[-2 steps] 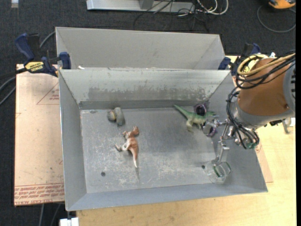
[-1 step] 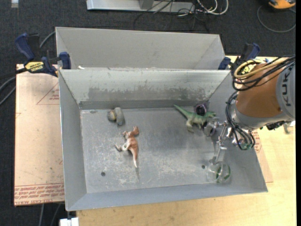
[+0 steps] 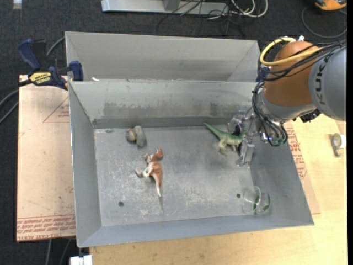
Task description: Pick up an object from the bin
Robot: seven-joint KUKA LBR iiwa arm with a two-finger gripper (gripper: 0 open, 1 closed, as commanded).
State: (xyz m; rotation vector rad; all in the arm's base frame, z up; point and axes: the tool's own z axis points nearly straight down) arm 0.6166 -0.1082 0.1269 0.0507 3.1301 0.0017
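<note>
My claw sits at the right side of the bin, right against the green toy dinosaur near the back wall (touching it, as far as I can see). Whether the claw is apart or clamped on it, I cannot tell.

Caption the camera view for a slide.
The gripper low at the right of the bin, beside a green toy dinosaur; a brown-and-white toy kangaroo lies mid-floor.
</note>
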